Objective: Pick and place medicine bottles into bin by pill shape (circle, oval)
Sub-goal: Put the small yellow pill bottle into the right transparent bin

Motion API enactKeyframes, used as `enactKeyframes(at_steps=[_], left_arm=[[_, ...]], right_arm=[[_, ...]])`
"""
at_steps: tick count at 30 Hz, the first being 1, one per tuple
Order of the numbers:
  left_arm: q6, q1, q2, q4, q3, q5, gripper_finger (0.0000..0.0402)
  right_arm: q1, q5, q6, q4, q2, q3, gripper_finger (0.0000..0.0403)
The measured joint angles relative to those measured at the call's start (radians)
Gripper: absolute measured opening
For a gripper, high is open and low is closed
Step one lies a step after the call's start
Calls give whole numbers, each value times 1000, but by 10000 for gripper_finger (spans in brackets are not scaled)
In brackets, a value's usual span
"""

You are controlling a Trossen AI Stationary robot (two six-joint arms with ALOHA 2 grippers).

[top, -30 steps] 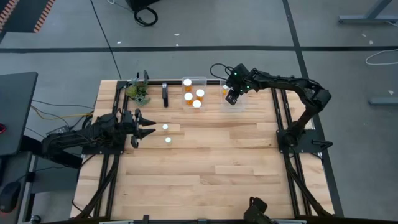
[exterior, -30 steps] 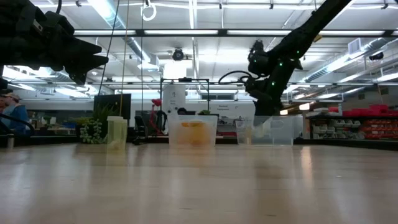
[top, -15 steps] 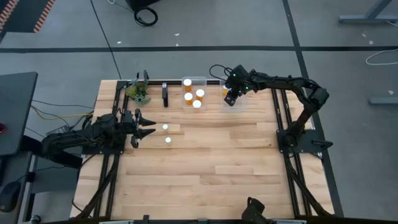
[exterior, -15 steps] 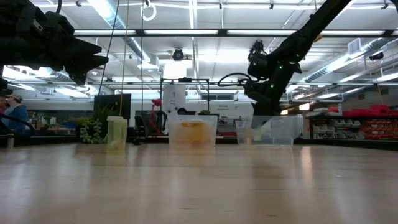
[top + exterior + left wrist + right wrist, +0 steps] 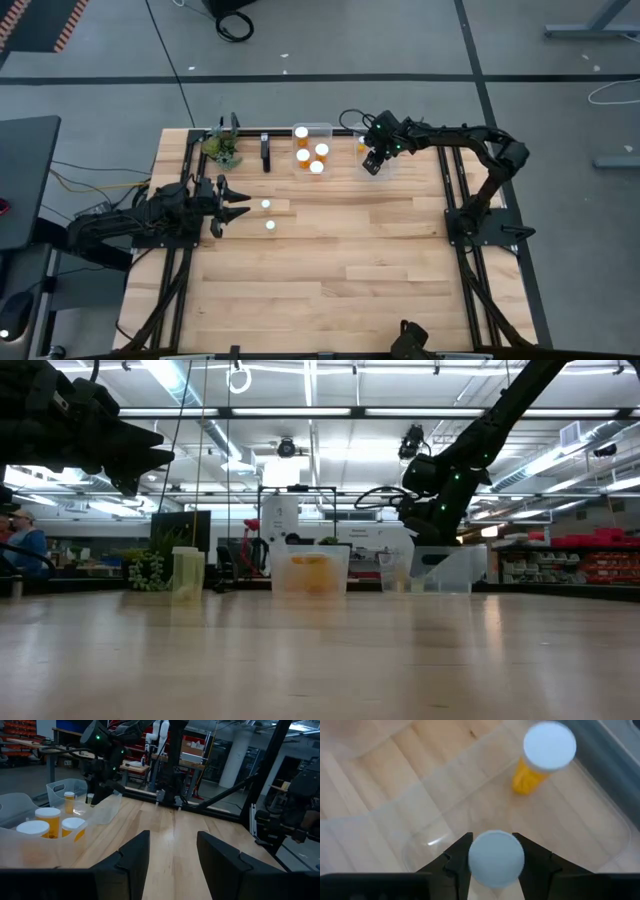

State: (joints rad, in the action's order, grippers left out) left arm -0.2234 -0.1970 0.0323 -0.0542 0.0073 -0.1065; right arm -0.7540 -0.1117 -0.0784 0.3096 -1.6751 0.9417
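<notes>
Since a second ago the right arm has drawn its wrist a touch lower and nearer over the right-hand bin, and not much else on the table has stirred. The right gripper [image 5: 492, 851] hangs above that clear bin [image 5: 383, 168] at the table's far edge, its two dark fingers [image 5: 455, 857] pressed against the white cap of a medicine bottle [image 5: 496, 858], so it has the bottle pinched between them (the cap fills the whole gap). Below it, inside the same bin, a second bottle [image 5: 543, 757] stands upright on the bin floor, amber body under a white cap, well apart from the held one. Just beside this bin, toward the middle of the far edge, a second clear bin [image 5: 312, 145] holds four more bottles [image 5: 311, 153] clustered together. Nearer the left edge two loose bottles [image 5: 267, 215] stand on the bare wood, just ahead of the left gripper [image 5: 238, 207], which waits there with its fingers spread apart and nothing between them. A small green plant [image 5: 221, 148] sits at the far left corner of the table [image 5: 330, 270].
</notes>
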Motion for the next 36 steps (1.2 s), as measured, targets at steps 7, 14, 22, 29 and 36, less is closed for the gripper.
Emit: enactKeyframes(at_steps=[7, 14, 22, 29, 36], left_arm=[[0, 0, 0, 0, 0, 0, 172], [0, 0, 0, 0, 0, 0, 172], [0, 0, 0, 0, 0, 0, 172], [0, 0, 0, 0, 0, 0, 172], [0, 0, 0, 0, 0, 0, 172]], right_arm=[[2, 3, 0, -5, -1, 0, 184], [5, 6, 0, 4, -1, 6, 211], [20, 7, 0, 33, 0, 59, 240], [20, 10, 0, 64, 0, 89, 244], [42, 27, -3, 124, 0, 147, 244]])
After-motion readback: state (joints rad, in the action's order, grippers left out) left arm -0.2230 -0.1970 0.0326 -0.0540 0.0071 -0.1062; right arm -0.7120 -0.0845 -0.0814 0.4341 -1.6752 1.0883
